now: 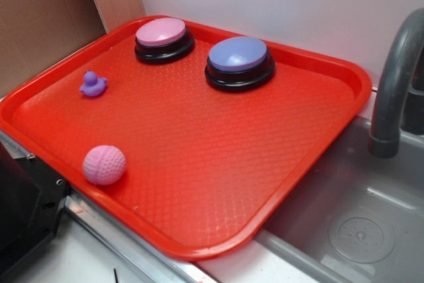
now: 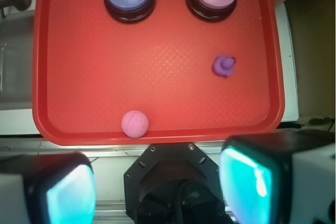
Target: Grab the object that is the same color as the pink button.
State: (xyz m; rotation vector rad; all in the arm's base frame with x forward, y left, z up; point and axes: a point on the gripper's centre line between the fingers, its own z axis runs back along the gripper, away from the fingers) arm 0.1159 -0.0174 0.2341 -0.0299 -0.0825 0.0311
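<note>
Exterior view: pink ball (image 1: pixel 104 164), dimpled, probably light and rubbery, apt to roll; best taken across its middle. It lies on the red tray (image 1: pixel 218 164) beside the near edge, well apart from the pink button (image 1: pixel 163 39) at the far edge.

Wrist view: ball (image 2: pixel 135 124) just inside the tray's near edge, ahead of the pincer (image 2: pixel 157 182), left of centre; jaws apart, empty.
</note>
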